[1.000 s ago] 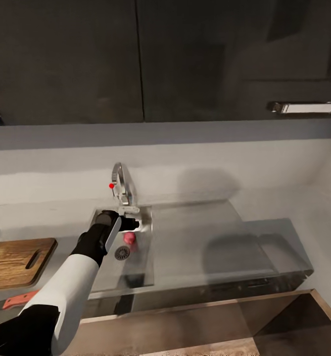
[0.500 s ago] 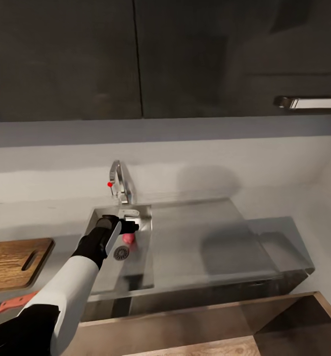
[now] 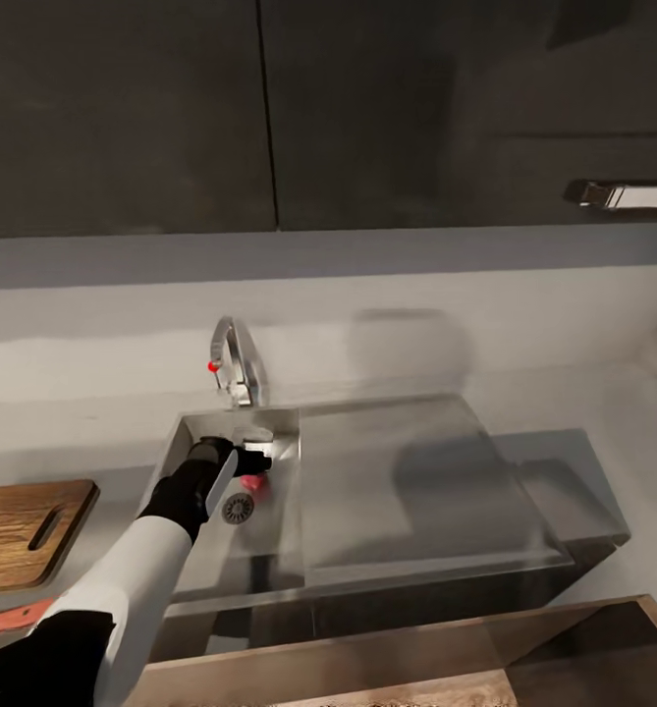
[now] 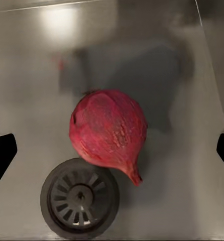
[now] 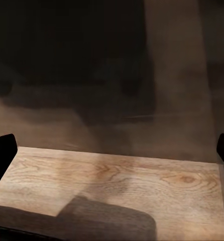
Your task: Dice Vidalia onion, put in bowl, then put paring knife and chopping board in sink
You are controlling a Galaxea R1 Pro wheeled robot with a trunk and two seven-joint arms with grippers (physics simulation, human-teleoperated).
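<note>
The onion (image 3: 252, 482), red-skinned and round, lies on the floor of the steel sink (image 3: 192, 439) beside the round drain (image 3: 238, 508). My left gripper (image 3: 251, 460) hangs open just above it. In the left wrist view the onion (image 4: 108, 131) sits midway between the two dark fingertips (image 4: 1, 156), untouched, with the drain (image 4: 79, 198) beside it. The chopping board (image 3: 24, 530) lies on the countertop (image 3: 112, 481) at the left. The knife's red handle (image 3: 9, 621) shows near the counter's front edge. My right gripper (image 5: 113, 153) is open over wooden floor. The bowl is out of view.
A chrome tap (image 3: 232, 363) with a red knob stands behind the basin. The flat drainboard (image 3: 407, 491) stretches right of the sink. Dark upper cabinets with a chrome handle (image 3: 628, 194) hang overhead. Wooden floor (image 3: 416, 678) lies below the counter.
The head view has swung a little, sliding the board and knife leftward. My left gripper has sunk lower into the basin, closer to the onion.
</note>
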